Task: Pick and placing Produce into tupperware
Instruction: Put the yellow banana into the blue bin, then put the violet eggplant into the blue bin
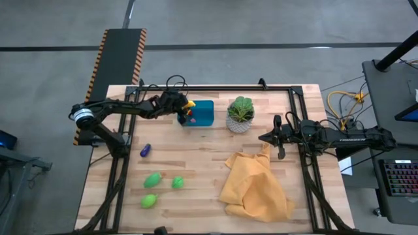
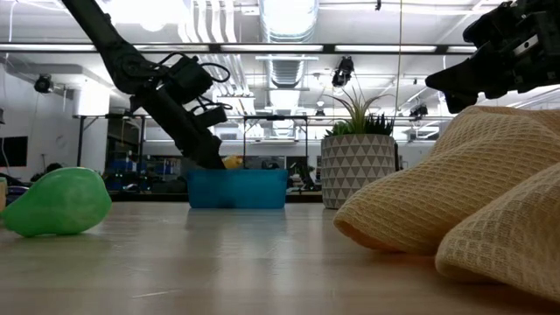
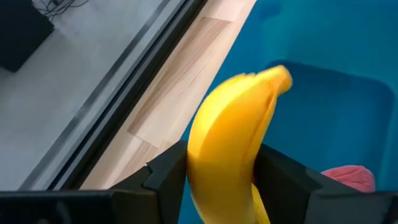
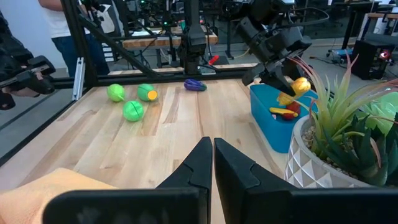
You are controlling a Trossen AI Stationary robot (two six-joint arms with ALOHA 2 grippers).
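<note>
Left claw (image 1: 185, 108) grasps the yellow banana (image 3: 233, 140) directly over the teal tupperware (image 1: 204, 115), long axis pointing down into it; right claw (image 4: 208, 163) clenched at three o'clock.

A yellow banana (image 3: 233, 143) hangs over the teal-blue tupperware (image 1: 204, 112), which holds a red piece (image 3: 349, 177). Beside the tupperware stands a white triangle-patterned pot (image 2: 357, 169). Three green pieces (image 1: 153, 179), one purple (image 1: 145, 150), and a mustard waffle-weave cloth (image 1: 255, 186) lie on the pale wooden bench (image 1: 196, 156).
</note>
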